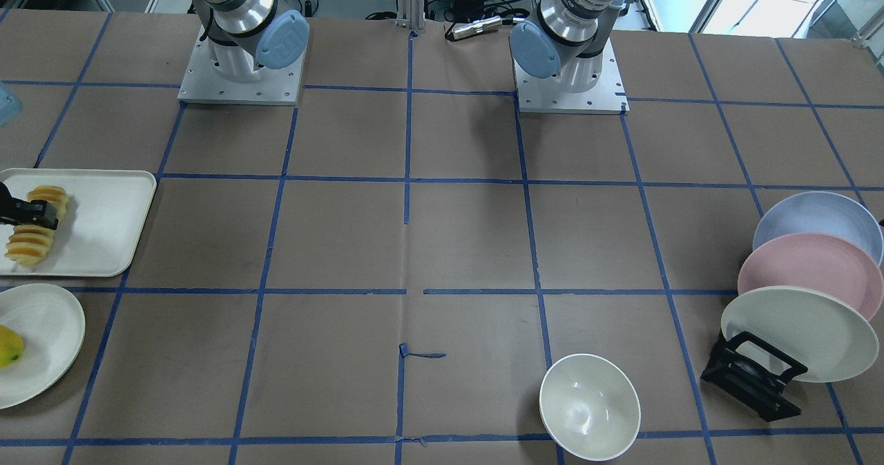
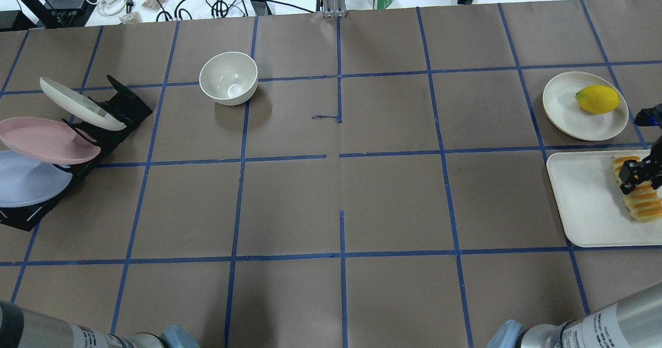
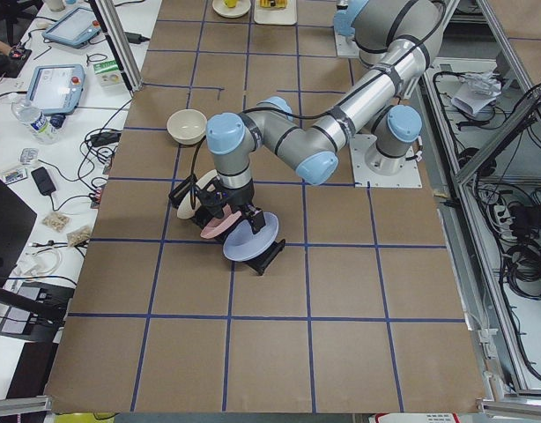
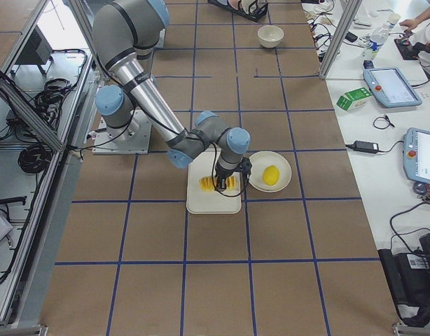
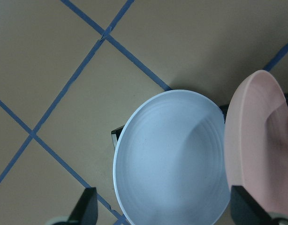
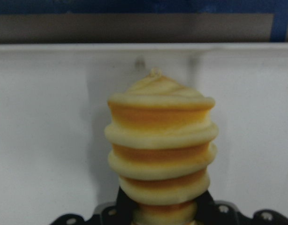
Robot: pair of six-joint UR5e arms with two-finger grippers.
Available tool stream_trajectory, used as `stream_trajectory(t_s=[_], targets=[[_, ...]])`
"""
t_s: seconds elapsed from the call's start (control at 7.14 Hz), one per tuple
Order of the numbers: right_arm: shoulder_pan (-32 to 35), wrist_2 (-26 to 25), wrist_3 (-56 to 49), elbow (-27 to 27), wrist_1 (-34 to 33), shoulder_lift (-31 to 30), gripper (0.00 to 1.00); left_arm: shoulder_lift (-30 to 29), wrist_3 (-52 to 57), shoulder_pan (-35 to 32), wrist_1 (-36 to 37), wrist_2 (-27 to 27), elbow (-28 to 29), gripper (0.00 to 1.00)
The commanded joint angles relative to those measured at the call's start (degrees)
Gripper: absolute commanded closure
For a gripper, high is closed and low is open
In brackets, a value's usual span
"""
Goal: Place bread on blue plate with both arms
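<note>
The bread (image 1: 29,245) lies on a white tray (image 1: 103,223) at the table's end on my right side; it also shows in the overhead view (image 2: 642,204). My right gripper (image 2: 637,171) is closing across the loaf's middle. In the right wrist view its black fingers (image 6: 119,206) are on both sides of the bread (image 6: 160,140). The blue plate (image 2: 26,180) leans in a black rack (image 2: 119,105) at the opposite end. My left gripper (image 5: 165,208) is open just above the blue plate (image 5: 172,159), its fingers not yet around the rim.
A pink plate (image 2: 46,140) and a cream plate (image 2: 77,102) stand in the same rack beside the blue one. A white bowl (image 2: 228,78) sits further along the table. A cream plate (image 2: 569,105) with a yellow fruit (image 2: 597,99) lies beside the tray.
</note>
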Motion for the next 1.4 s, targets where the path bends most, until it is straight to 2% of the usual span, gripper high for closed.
stream_trajectory(t_s=[0.0,0.14,0.42,0.7,0.98,1.12,1.26], targets=[[0.09,0.12,0.79,-0.41,0.43,-2.29,1.0,-0.79,0.09,3.91,-0.13,-1.24,-0.77,0.0],[0.44,0.55,1.23,-0.58,2.79,-4.91,1.0,-1.84,0.01,4.8,-0.39,-3.43,-1.38,0.07],[2.1,0.91,2.9,-0.67,6.31,-9.14,1.0,-2.9,-0.34,5.16,0.58,-3.45,-4.63,0.2],[3.86,1.26,3.78,-0.76,8.6,-12.31,1.0,-3.87,0.09,5.16,1.1,-2.93,-4.47,0.33],[6.4,2.66,6.93,-1.37,12.02,-15.56,1.0,-3.96,0.09,5.16,1.19,-2.92,-4.55,0.63],[8.59,2.93,9.9,-4.16,17.61,-17.05,1.0,-4.05,0.18,5.16,1.19,-2.92,-4.55,0.71],[11.31,4.76,14.28,-8.37,24.62,-17.76,1.0,-4.05,0.18,5.16,1.19,-2.92,-4.38,0.84]])
